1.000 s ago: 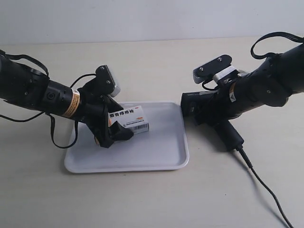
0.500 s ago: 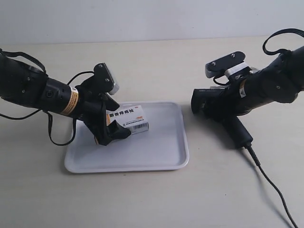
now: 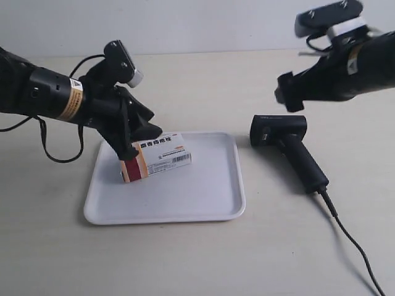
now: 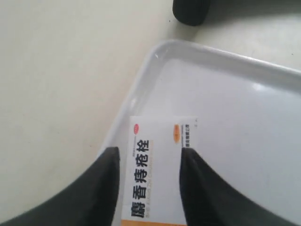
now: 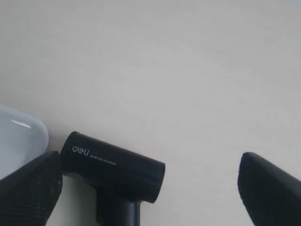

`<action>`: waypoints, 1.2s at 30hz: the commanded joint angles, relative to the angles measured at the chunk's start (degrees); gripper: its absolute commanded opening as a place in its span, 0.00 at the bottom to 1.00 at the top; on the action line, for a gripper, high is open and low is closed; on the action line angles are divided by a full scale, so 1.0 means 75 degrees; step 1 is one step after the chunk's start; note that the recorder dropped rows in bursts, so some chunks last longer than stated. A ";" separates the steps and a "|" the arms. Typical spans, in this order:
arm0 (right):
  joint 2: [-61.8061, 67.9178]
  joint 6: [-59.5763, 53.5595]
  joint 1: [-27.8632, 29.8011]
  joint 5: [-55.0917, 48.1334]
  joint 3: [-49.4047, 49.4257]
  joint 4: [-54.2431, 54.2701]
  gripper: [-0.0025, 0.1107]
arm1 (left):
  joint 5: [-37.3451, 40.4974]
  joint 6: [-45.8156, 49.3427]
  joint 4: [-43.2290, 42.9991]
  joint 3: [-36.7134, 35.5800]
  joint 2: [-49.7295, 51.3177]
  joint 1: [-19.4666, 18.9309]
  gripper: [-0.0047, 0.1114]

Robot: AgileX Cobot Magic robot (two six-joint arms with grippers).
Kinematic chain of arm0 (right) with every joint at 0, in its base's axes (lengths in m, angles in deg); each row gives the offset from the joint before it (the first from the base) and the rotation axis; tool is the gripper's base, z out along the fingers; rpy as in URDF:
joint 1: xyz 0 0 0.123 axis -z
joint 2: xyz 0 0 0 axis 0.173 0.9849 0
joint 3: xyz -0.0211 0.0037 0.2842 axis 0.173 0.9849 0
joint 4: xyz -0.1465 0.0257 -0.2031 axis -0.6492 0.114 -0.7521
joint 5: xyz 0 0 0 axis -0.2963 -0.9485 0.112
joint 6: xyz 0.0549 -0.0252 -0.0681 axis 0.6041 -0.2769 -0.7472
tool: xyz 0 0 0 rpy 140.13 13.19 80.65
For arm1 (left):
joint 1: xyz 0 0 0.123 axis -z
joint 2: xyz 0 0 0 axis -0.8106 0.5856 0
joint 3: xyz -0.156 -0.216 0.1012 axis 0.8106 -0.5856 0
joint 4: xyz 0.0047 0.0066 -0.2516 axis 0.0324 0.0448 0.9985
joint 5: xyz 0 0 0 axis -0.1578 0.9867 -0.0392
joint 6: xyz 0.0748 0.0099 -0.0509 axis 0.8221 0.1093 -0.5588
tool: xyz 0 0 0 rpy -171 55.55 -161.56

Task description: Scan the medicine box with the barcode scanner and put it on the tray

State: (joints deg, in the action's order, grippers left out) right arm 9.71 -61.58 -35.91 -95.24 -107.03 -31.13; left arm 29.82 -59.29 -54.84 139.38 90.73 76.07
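Only the exterior view showed the barcode scanner's (image 3: pixel 287 146) whole handle and cable on the table (image 3: pixel 203 259); the right wrist view caught just its head, lying between the spread fingers of the empty right gripper (image 5: pixel 150 188). The medicine box (image 3: pixel 154 161) sat in the tray (image 3: pixel 203 197) below the left gripper (image 4: pixel 148 181), whose fingers stood apart on either side of it; contact was unclear.

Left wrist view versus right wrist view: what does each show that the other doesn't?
Only the left wrist view shows the medicine box, lying on the tray between the open left end effector's fingers. Only the right wrist view shows the label on the barcode scanner's head, with the right end effector open. Both catch the tray.
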 commanded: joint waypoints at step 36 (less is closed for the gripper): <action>-0.6076 0.0071 -0.0004 0.3372 0.4028 0.0368 0.03 | 0.3013 -0.1478 0.2899 -0.5899 -1.1665 -0.0413 0.04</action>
State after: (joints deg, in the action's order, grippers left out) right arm -35.36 -61.01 -35.91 -70.71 -76.95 -28.59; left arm 51.43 -69.81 -31.62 96.00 5.83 73.01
